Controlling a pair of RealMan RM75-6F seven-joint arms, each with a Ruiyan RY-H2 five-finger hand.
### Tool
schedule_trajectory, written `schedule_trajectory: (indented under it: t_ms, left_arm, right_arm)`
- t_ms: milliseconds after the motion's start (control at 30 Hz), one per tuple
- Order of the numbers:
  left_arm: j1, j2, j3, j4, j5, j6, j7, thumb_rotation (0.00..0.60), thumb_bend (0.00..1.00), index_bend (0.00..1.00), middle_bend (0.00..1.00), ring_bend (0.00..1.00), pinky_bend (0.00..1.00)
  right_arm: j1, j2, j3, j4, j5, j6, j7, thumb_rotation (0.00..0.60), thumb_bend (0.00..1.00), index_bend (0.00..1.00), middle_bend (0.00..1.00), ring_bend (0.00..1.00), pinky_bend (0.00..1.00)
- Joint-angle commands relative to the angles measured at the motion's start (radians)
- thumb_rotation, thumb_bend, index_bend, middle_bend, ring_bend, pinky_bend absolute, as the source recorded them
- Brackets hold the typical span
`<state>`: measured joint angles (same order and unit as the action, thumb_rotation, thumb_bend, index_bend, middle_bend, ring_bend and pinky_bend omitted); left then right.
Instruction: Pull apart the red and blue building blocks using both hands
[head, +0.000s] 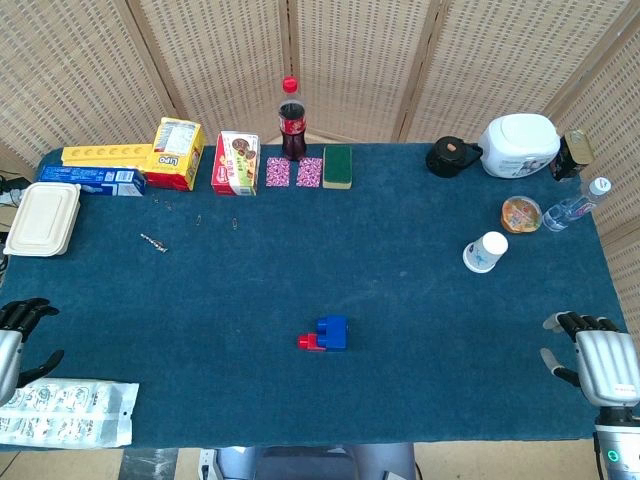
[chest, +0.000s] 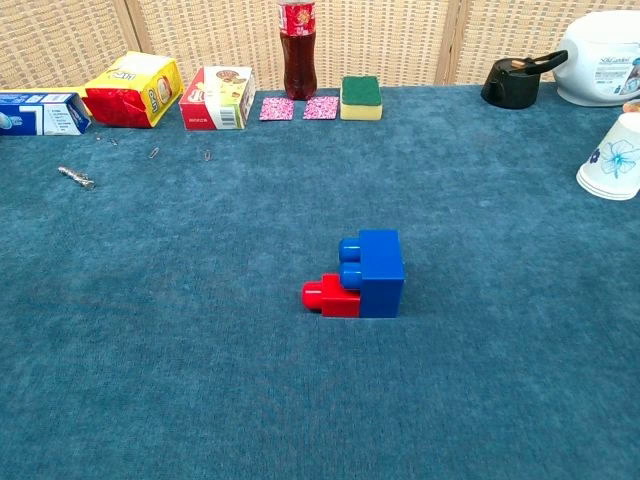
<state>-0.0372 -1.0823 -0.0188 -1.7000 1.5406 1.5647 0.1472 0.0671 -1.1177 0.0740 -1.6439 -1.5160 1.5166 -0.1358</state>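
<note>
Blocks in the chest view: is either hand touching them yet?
No. The joined red block and blue block lie alone on the blue cloth, with no hand in that view.

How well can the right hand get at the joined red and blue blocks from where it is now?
Probably yes. The right hand hovers open over the table's right edge, and the cloth between it and the blue block and red block is bare. The paper cup stands farther back, off that path.

Left hand, right hand empty, fingers apart
</note>
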Motion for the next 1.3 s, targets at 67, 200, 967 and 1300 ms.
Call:
schedule_trajectory:
  t_ms: [67, 200, 967, 1300]
  left_arm:
    - [0.001, 0.002, 0.001, 0.001, 0.002, 0.002, -0.002, 0.600, 0.22, 0.37, 0.32, 0.27, 0.33]
    - [0.003, 0.002, 0.001, 0.002, 0.005, 0.004, -0.007, 0.600, 0.22, 0.37, 0.32, 0.27, 0.33]
    - [-0.006, 0.027, -0.010, 0.000, 0.002, -0.011, -0.040, 0.600, 0.22, 0.37, 0.32, 0.27, 0.33]
    - [-0.026, 0.058, -0.021, -0.026, 0.003, -0.033, -0.027, 0.600, 0.22, 0.37, 0.32, 0.27, 0.33]
  right_arm:
    - [0.002, -0.002, -0.001, 0.000, -0.002, -0.003, -0.001, 0.600, 0.28, 0.44, 0.48, 0.50, 0.45]
    - [0.002, -0.003, -0.002, -0.001, -0.001, -0.005, -0.003, 0.600, 0.29, 0.44, 0.48, 0.50, 0.45]
    - [0.130, 0.006, 0.005, -0.053, -0.098, -0.139, 0.307, 0.600, 0.28, 0.38, 0.44, 0.49, 0.46]
    - [0.296, -0.018, 0.008, -0.122, -0.166, -0.325, 0.402, 0.600, 0.23, 0.24, 0.33, 0.41, 0.43]
